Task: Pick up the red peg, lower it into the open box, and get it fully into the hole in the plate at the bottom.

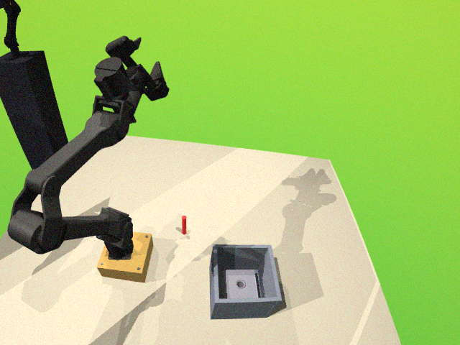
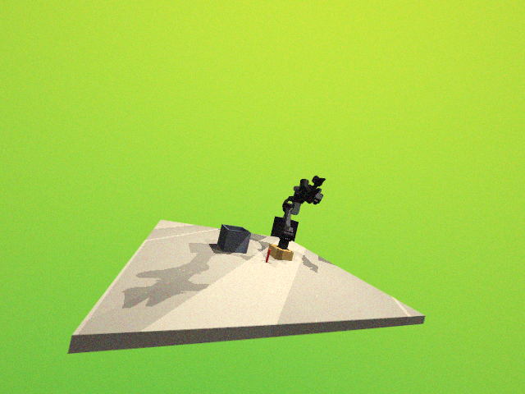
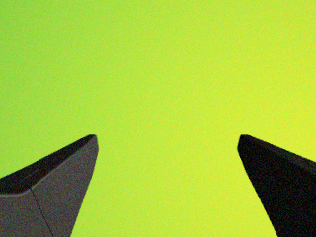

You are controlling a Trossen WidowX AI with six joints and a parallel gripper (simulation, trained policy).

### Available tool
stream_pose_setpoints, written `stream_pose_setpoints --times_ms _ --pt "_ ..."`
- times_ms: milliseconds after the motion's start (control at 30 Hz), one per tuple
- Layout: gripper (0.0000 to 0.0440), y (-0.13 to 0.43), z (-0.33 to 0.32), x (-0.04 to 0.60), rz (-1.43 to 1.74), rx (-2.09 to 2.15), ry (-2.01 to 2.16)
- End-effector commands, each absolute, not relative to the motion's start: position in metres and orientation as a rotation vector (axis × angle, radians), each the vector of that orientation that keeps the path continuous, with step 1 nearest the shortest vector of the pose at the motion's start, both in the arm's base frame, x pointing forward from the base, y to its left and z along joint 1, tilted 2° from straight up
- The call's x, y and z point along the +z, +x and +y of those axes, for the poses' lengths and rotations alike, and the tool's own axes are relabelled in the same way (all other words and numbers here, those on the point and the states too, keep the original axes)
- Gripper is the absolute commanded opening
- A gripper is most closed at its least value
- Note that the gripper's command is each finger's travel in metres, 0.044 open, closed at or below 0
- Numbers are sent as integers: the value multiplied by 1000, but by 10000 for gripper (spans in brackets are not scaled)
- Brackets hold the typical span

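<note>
The red peg [image 1: 184, 225] [image 2: 267, 255] stands upright on the pale surface [image 1: 208, 192] [image 2: 237, 296], near the box and well outside it. In my top view the box [image 1: 238, 310] [image 2: 234, 239] is open upward, with grey-blue walls, and I can look down to a light plate [image 1: 232, 292] at its bottom; the round hole [image 1: 240, 284] in that plate shows no peg in it. On the other side of the peg from the box is the yellow block [image 1: 140, 252] [image 2: 281, 253] that carries my arm [image 1: 80, 146] [image 2: 287, 218]. I have the arm raised, its pincer [image 1: 149, 51] [image 2: 322, 188] [image 3: 170, 142] high above the level of the box and well apart from it. The fingers are spread wide, nearly as far as they go, and I see nothing held between them. A dark pillar [image 1: 22, 103] rises behind the arm, beyond the block as seen from the box.
</note>
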State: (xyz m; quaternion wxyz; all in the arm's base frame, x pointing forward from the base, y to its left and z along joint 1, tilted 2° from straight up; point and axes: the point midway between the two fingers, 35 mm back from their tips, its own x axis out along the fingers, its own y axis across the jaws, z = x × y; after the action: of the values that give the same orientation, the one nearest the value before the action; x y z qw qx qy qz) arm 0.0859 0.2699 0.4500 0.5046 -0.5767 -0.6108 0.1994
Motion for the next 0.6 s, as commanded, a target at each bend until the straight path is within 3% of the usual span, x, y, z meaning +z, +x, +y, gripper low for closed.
stream_pose_setpoints --times_ms 0,67,567 --pt "417 90 270 449 -1445 505 -1381" --pt "440 96 271 446 -1389 553 -1354" --pt "440 148 268 422 -942 803 -1104"
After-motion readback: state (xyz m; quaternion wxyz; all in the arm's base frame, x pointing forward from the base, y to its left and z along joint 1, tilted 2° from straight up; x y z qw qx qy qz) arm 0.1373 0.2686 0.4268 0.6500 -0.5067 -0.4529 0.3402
